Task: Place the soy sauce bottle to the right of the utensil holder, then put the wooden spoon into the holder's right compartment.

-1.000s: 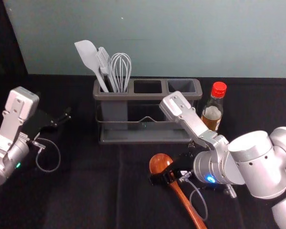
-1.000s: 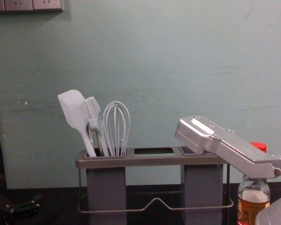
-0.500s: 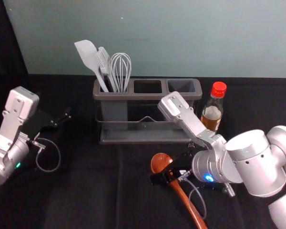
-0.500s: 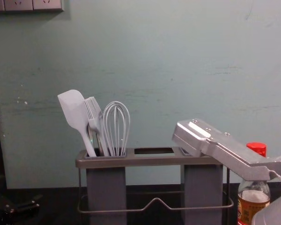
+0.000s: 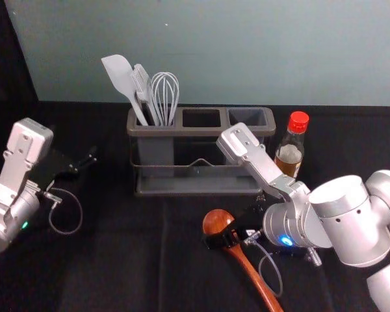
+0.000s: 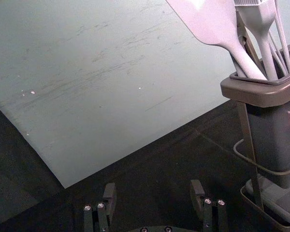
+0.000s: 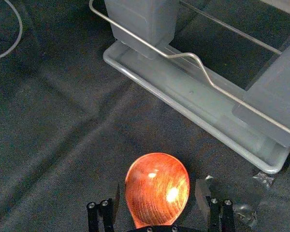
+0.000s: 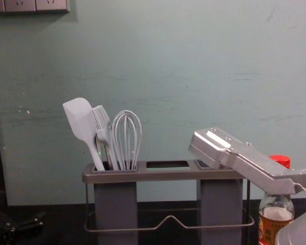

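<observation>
Shiny red-brown wood shows up in the right wrist view: the bowl of the wooden spoon [image 7: 157, 191] sits between the fingers of the right tool [image 7: 158, 186]. Those fingers are apart, with a little room on each side of the bowl, so I think the tool has no grip yet. The gray plastic utensil holder [image 7: 193, 99] is just ahead.

In the left wrist view, the left tool [image 6: 153, 188] is parked beside the holder, its fingers apart with nothing in them.

In the head view, the right arm [image 5: 236, 149] has wiggled only a tiny bit, and the spoon's round end has slipped a bit to the left. That may be a small bump as the tool lines up. The spoon lies on the black cloth tabletop [image 5: 117, 260], in front of the holder. The clear glass soy sauce bottle with a red cap [image 5: 290, 156] has not moved. It stands up just right of the holder, so the first job looks done.

In the chest view, the arm has bobbed a little and crosses in front of the bottle. Next, the tool should squeeze the spoon, lift it, stand it up and drop it into the right compartment [image 5: 248, 117]. The smooth bowl could roll away, or the arm could knock the bottle.
</observation>
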{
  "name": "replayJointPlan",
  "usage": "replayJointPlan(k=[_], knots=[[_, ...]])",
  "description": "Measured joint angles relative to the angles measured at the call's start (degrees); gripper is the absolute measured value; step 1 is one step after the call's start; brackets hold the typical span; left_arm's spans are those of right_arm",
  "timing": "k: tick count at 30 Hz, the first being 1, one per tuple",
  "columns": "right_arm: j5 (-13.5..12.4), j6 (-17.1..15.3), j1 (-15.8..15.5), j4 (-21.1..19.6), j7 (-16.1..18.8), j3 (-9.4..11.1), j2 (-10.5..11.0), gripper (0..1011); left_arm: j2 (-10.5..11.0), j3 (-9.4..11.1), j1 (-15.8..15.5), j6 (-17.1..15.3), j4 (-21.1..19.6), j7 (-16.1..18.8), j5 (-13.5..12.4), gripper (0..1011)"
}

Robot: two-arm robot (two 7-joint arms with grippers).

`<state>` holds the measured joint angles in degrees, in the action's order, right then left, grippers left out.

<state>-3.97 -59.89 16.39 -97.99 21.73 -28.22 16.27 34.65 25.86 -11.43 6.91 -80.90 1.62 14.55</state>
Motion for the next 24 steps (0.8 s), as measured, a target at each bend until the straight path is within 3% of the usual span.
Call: replayJointPlan(k=[24], knots=[[2.77,0.58,0.75,2.64,2.34,0.22,-1.51,1004,0.0,0.0,0.0,0.0,0.0,0.0,0.0,1005]])
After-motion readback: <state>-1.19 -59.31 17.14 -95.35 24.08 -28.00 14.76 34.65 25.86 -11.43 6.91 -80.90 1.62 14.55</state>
